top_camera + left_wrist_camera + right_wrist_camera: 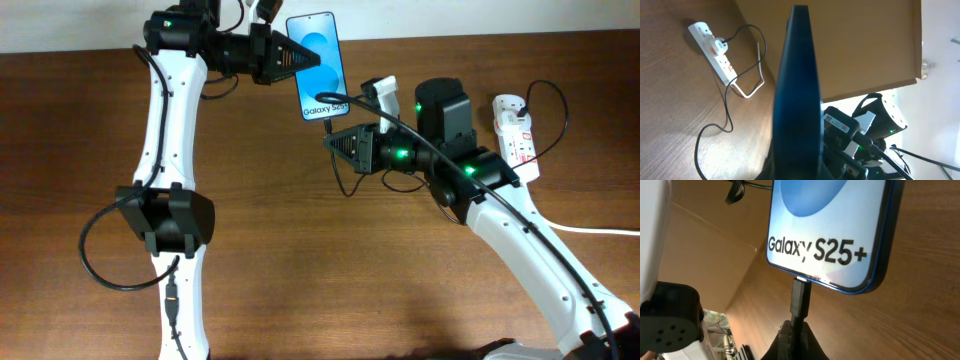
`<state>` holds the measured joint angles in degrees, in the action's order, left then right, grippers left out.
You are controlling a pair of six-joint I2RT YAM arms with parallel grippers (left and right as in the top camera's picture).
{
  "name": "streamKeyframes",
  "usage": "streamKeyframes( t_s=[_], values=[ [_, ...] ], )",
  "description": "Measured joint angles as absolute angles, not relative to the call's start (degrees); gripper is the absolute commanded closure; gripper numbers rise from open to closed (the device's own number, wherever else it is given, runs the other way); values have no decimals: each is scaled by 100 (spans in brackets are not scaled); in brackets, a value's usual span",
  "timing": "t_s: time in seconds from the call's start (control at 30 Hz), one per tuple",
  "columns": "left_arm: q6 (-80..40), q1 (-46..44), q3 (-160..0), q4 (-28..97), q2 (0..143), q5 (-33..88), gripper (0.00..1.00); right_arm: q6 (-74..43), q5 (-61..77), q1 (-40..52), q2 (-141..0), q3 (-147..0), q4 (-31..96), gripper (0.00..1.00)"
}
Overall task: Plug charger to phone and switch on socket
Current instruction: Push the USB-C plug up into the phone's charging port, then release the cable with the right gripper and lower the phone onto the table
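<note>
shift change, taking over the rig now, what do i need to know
Tools: left tool shut on the phone; right tool shut on the charger plug.
Things: plug at the phone's bottom port, seating unclear; power strip on the table, robot's right side.
Done: plug is at the port.
Left: confirm the plug is in, then switch on the power strip.

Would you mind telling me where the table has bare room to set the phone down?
The widest bare stretch of table lies between the left arm and right arm. Another strip runs left of the left arm. It is crowded at the back around the phone, right gripper, charger and socket.
</note>
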<state>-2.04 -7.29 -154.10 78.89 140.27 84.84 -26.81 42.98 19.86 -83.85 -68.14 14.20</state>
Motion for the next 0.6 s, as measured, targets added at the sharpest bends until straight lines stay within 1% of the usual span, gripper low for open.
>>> streamKeyframes(
  t_s=[0.17,0.33,0.53,0.57,0.6],
  values=[
    [-196,-729,-15417,7926,14027,8479,100,-2709,4298,1992,-8385,-6790,1361,96],
    [259,-674,-15452,8447,14027,8447,100,-2845,4362,2053,-8388,-6724,1205,96],
    [410,-663,-15452,8488,14027,8458,100,-2943,4364,2062,-8396,-6713,1203,96],
    [410,-663,-15452,8499,14027,8444,100,-2961,4368,2062,-8396,-6713,1214,95],
    [410,-663,-15452,8508,14027,8427,100,-2961,4368,2062,-8396,-6713,1249,90]
  ],
)
